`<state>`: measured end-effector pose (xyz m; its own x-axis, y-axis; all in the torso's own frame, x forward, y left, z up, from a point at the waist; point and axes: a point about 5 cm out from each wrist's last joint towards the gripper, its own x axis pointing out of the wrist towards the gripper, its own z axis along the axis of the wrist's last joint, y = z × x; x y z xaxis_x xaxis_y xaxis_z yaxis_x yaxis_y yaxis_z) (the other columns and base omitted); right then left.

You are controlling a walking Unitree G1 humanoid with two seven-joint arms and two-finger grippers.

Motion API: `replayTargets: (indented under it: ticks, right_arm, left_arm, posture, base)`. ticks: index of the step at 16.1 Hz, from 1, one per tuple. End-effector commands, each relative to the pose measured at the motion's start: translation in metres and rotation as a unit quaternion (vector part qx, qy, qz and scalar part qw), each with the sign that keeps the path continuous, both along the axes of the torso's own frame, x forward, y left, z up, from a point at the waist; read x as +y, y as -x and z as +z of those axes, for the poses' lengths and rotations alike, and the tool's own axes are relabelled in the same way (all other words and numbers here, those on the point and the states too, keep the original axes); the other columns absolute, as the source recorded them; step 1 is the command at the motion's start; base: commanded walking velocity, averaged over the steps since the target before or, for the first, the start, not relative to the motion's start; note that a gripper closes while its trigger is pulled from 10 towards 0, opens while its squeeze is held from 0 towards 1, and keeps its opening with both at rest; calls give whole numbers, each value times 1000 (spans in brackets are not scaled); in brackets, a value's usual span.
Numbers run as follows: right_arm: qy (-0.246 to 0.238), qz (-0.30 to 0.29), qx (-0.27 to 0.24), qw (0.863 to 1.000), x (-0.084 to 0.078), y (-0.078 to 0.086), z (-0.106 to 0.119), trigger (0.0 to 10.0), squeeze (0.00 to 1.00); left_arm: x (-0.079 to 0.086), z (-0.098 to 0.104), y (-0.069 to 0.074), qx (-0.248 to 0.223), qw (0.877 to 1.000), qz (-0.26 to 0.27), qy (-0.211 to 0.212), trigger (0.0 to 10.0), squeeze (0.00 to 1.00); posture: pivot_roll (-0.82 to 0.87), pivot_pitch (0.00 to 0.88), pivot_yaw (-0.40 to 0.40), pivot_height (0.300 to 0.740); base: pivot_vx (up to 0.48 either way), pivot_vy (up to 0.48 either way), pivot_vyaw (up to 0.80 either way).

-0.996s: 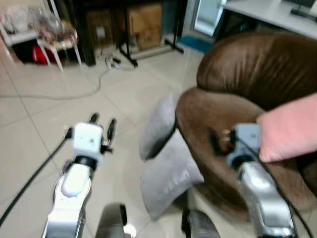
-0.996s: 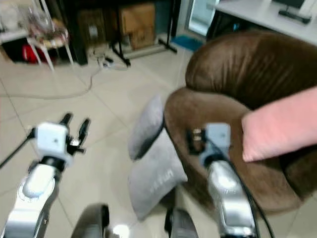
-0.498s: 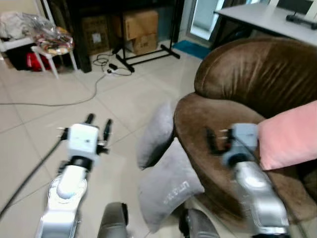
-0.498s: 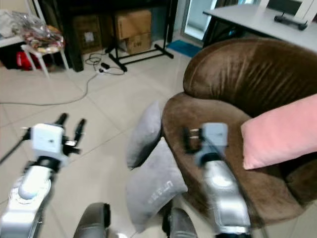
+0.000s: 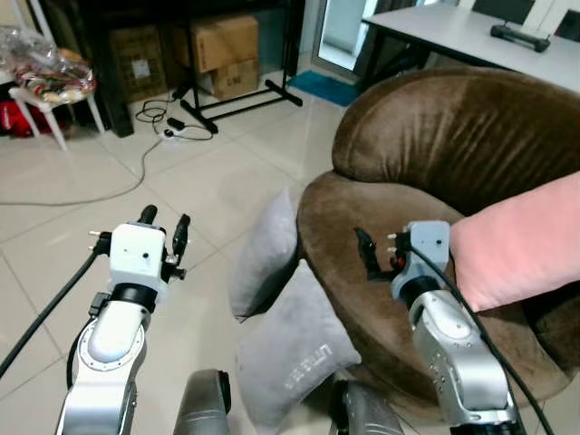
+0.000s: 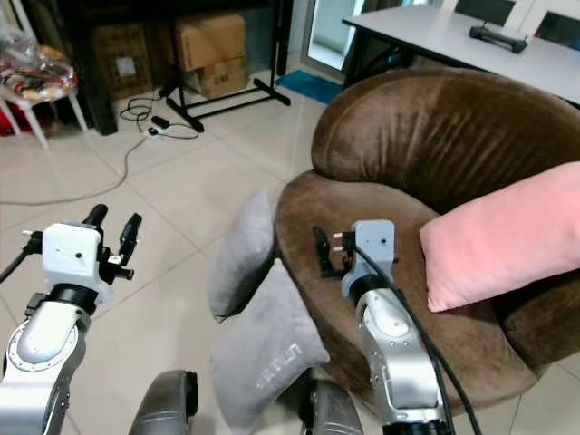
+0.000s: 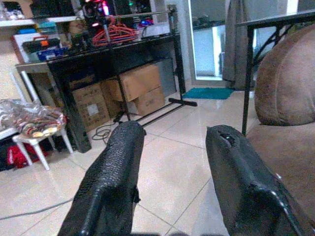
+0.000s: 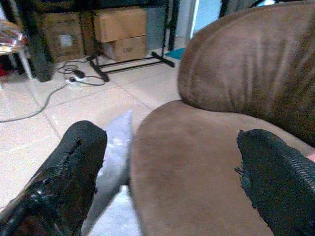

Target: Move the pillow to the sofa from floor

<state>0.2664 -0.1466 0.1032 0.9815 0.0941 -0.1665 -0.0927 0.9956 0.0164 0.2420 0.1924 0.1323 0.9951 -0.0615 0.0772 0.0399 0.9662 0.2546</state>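
Two grey pillows lie on the tiled floor against the front of the brown sofa (image 5: 453, 145): one stands on edge (image 5: 267, 254), the other (image 5: 294, 349) lies lower and nearer to me. A pink pillow (image 5: 521, 240) rests on the sofa seat. My left gripper (image 5: 163, 222) is raised over bare floor to the left of the grey pillows, open and holding nothing. My right gripper (image 5: 365, 249) hovers above the sofa's front rim, just right of the upright grey pillow (image 8: 115, 147), open and holding nothing.
Cardboard boxes (image 5: 222, 50) sit under a black table at the back, with a black stand's feet (image 5: 236, 95) and a cable (image 5: 136, 172) on the floor. A white chair with a bag (image 5: 36, 77) stands far left. A desk (image 5: 453, 27) rises behind the sofa.
The whole view has shifted and sharpened, so the camera has moved. Both arms stay raised with open grippers. The pillows lie where they were.
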Motion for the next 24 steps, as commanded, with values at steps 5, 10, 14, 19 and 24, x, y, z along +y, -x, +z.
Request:
replayTargets:
  ticks: [5, 10, 14, 19, 24]
  right_arm:
    - [1, -15, -3, 1000, -9, 1, 0, 10000, 0]
    - [0, -14, -4, 1000, -8, 0, 0, 10000, 0]
    - [7, -7, -2, 1000, -7, -1, -1, 10000, 0]
    - [18, 2, 4, 1000, -5, -3, -3, 10000, 0]
    - [25, 0, 7, 1000, -8, -4, -5, 10000, 0]
  left_arm:
    - [-8, -3, -2, 8, 1000, -8, -3, 10000, 0]
    - [-8, -3, -4, 7, 1000, -5, -8, 10000, 0]
    - [-7, -4, -3, 5, 1000, 0, -9, 10000, 0]
    - [-7, -5, 0, 4, 1000, 2, -5, 10000, 0]
    - [-9, -5, 1, 1, 1000, -10, 2, 10000, 0]
  posture:
    - [57, 0, -64, 575]
    - [57, 0, -65, 525]
    - [60, 0, -72, 485]
    - [66, 0, -87, 485]
    - [62, 0, -85, 485]
  base:
    - [106, 0, 0]
    - [0, 0, 0]
    - [0, 0, 0]
    - [0, 0, 0]
    - [182, 0, 0]
